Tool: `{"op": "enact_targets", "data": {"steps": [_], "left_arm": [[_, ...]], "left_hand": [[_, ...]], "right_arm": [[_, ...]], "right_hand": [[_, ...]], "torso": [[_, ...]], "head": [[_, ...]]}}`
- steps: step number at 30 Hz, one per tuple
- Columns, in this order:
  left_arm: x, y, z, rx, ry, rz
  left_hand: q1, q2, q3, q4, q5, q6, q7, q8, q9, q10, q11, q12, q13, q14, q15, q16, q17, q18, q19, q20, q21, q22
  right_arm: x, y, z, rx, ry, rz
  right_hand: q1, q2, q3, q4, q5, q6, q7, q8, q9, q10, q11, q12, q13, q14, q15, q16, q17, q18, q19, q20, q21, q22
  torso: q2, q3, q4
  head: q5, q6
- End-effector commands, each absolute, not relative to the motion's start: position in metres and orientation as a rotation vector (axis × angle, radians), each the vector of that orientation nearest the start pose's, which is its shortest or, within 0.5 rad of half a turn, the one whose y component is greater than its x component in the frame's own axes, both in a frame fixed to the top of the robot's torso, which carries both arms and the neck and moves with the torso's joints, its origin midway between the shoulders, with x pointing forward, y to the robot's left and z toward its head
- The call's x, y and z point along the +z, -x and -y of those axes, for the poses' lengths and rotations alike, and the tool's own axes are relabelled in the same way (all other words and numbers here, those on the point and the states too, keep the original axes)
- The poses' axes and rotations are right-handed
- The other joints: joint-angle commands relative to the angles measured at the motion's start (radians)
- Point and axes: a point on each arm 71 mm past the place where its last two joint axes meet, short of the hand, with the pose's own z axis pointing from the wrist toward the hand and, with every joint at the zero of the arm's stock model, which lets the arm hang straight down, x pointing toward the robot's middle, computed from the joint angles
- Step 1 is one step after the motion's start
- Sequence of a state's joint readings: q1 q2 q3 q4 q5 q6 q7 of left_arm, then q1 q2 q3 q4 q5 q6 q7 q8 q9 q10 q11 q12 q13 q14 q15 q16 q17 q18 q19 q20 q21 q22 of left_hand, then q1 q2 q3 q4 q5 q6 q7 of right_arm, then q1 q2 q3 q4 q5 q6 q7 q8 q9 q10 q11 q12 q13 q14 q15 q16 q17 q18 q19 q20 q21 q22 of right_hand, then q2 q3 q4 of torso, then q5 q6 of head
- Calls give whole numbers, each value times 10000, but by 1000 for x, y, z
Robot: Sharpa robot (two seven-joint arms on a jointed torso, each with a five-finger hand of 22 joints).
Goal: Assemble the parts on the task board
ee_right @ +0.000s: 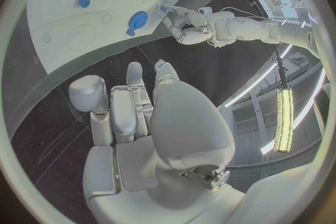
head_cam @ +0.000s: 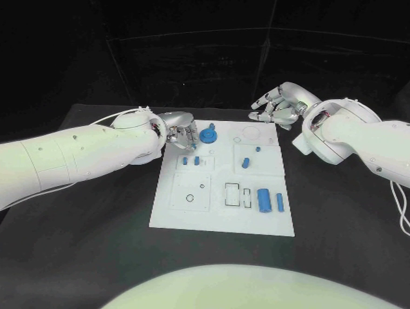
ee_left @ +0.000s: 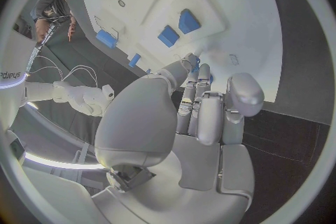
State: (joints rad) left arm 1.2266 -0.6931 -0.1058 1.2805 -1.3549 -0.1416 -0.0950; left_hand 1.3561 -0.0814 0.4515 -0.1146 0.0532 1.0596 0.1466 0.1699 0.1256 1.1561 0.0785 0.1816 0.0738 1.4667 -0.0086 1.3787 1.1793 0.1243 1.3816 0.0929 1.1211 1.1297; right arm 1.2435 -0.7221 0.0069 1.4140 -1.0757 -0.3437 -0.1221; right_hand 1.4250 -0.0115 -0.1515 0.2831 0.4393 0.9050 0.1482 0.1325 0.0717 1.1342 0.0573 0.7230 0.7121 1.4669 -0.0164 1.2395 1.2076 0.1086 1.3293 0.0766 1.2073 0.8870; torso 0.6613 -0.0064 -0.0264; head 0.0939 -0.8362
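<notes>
Bare black table (head_cam: 93, 257) rings the white board (head_cam: 221, 219), which carries 2 upright blue bars (head_cam: 271, 200) at its near right and a round blue disc (head_cam: 208, 136) far left, where the left hand (head_cam: 179, 134) holds a small blue part in its fingertips, right hand (head_cam: 280, 107) loosely open beyond.

The task board (head_cam: 221, 212) lies in the middle of the bench (head_cam: 74, 251). The left robot hand (head_cam: 179, 135) sits at the board's far left corner, beside a round part (head_cam: 208, 135). The right robot hand (head_cam: 277, 106) hovers past the far right corner. Two upright parts (head_cam: 271, 200) stand side by side near the board's right edge.
</notes>
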Motion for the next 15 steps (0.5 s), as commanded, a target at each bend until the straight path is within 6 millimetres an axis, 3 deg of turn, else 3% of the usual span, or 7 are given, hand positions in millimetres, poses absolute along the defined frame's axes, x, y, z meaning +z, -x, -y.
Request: {"op": "enact_targets", "data": {"steps": [1, 15], "left_arm": [[-222, -522, -193, -5731, -1369, -19162], [-226, -523, -190, -5632, -1467, -19513]], "left_hand": [[-60, -21, 44, 25, -50, 83, -1, -54, -16, 95, 12, -66, -11, 118, 59, -33, -4, -148, -20, 57, 21, -4], [-84, -30, 40, 34, -51, 91, -5, -65, -20, 112, 10, -83, -9, 107, 58, -50, -39, -144, -32, 58, 2, -19]], "right_arm": [[-155, -521, 176, 8341, -2309, -16716], [-155, -521, 176, 8337, -2310, -16726]], "right_hand": [[2, 77, -66, 14, 26, -20, -15, 32, 3, -68, -16, 64, -9, 280, -86, -35, 6, 115, 52, 17, -33, -9], [2, 77, -66, 14, 26, -20, -15, 32, 3, -68, -16, 64, -9, 280, -86, -35, 6, 115, 52, 17, -33, -9]], "torso": [[-6, 2, 9], [-5, 9, -3]], "head": [[10, -15], [2, -49]]}}
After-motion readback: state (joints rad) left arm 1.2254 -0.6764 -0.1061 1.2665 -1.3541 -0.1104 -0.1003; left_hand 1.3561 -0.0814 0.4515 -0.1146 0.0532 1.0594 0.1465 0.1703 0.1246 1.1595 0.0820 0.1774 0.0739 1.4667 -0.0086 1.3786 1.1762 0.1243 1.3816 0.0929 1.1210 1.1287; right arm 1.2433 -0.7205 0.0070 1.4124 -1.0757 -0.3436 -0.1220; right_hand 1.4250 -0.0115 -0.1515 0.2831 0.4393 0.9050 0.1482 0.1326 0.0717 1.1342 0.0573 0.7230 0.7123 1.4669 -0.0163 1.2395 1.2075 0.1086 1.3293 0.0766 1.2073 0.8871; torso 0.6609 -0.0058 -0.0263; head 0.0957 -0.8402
